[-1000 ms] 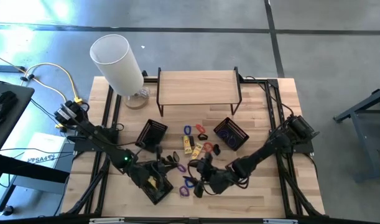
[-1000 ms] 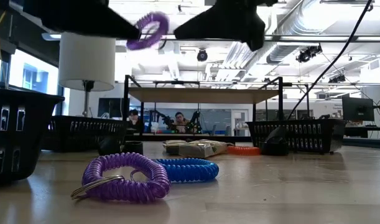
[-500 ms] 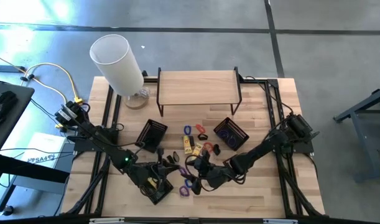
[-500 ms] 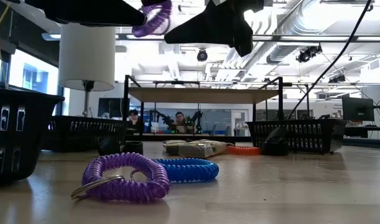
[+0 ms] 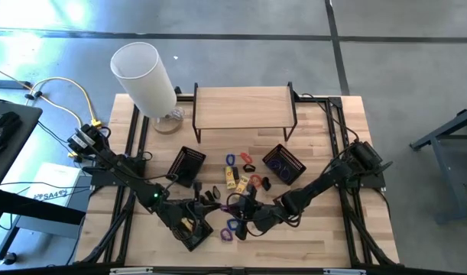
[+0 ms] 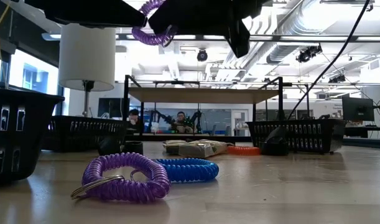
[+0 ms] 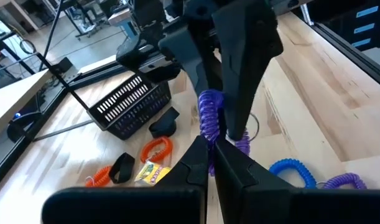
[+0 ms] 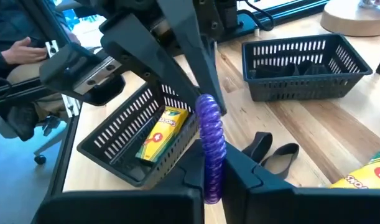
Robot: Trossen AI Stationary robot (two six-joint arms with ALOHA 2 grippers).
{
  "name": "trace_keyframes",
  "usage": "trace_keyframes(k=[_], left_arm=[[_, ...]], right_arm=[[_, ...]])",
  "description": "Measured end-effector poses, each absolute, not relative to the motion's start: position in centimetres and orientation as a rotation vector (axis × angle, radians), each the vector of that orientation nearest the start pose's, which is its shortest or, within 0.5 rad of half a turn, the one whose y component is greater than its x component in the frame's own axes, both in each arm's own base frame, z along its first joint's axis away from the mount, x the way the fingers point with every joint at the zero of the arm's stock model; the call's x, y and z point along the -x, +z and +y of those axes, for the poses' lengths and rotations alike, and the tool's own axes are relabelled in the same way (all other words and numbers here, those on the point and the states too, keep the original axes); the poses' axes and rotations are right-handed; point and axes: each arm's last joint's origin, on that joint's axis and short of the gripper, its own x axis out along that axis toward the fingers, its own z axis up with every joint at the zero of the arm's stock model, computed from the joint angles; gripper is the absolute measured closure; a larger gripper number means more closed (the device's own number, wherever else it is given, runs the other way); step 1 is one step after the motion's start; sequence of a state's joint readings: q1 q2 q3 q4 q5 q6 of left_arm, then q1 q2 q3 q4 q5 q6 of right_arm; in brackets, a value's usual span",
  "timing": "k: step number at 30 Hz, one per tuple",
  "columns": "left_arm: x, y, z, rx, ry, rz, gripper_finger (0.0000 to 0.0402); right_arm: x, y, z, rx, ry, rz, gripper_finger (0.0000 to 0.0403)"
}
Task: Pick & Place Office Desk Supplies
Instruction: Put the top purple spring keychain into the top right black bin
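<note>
purple band point(image 8: 211, 146) pinched between both tools

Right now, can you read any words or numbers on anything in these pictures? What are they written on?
Yellow packet in the black basket: dark lettering shows in the right wrist view, too blurred to read.
Second yellow packet at that picture's edge: lettering cut off, unreadable.
Yellow packet on the table in the left wrist view: printing too small to read.
White sheet beside the table in the high view: dark print, too small to read.
</note>
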State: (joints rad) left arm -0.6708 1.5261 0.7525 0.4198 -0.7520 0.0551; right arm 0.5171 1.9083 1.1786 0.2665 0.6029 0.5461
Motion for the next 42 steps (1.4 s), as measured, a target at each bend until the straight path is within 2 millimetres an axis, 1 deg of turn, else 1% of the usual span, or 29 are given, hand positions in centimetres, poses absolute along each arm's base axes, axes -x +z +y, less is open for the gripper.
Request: trace_keyframes(k=[3, 5, 10, 13, 17, 20, 22, 25, 28, 31, 33, 35, 39, 42], left_arm=[[-25.4, 20.7, -17.9, -0.275, 0.002, 0.278, 0.0392], [-25.4, 20.6, -18.0, -0.276, -0.032, 0.283, 0.0378], [-25.5, 20.5, -18.0, -0.281, -0.038, 0.285, 0.0316], [-25.6, 20.6, -17.9, -0.249, -0.030, 0.280, 0.0277], [-25.7, 20.5, -17.8, -0.218, -0.020, 0.282, 0.0246], [-25.7, 20.6, -17.8, -0.223, -0.020, 0.282, 0.0240], [-25.7, 20.5, -17.8, -0.238, -0.023, 0.282, 0.0239], [-25.6, 20.5, -17.9, -0.236, -0.024, 0.282, 0.0239], [-25.6, 20.5, -17.9, -0.213, -0.021, 0.282, 0.0238], [-25.6, 20.5, -17.9, -0.199, -0.018, 0.282, 0.0238], [-25.6, 20.5, -17.9, -0.198, -0.019, 0.282, 0.0238], [-25.6, 20.5, -17.9, -0.191, -0.018, 0.282, 0.0238], [-25.6, 20.5, -18.0, -0.179, -0.054, 0.287, 0.0238], [-25.6, 20.5, -18.0, -0.178, -0.057, 0.287, 0.0238]], right_arm=[[-36.6, 19.3, 18.9, -0.291, -0.187, 0.357, 0.0391], [-36.6, 19.3, 19.0, -0.286, -0.182, 0.358, 0.0394], [-36.6, 19.3, 19.0, -0.281, -0.147, 0.374, 0.0397], [-36.5, 19.1, 19.1, -0.278, -0.135, 0.400, 0.0397], [-36.2, 18.4, 18.9, -0.318, -0.176, 0.459, 0.0398], [-35.5, 17.7, 18.8, -0.330, -0.250, 0.524, 0.0399], [-34.6, 17.7, 18.8, -0.318, -0.321, 0.557, 0.0399], [-33.0, 18.3, 18.7, -0.307, -0.436, 0.562, 0.0399], [-31.2, 19.5, 18.3, -0.305, -0.540, 0.555, 0.0399], [-29.4, 20.4, 17.5, -0.298, -0.648, 0.560, 0.0399], [-28.5, 20.7, 16.7, -0.309, -0.727, 0.553, 0.0399], [-27.8, 20.5, 16.0, -0.299, -0.809, 0.565, 0.0399], [-26.2, 20.0, 14.2, -0.318, -0.984, 0.647, 0.0399], [-25.3, 19.2, 13.0, -0.316, -1.092, 0.673, 0.0398]])
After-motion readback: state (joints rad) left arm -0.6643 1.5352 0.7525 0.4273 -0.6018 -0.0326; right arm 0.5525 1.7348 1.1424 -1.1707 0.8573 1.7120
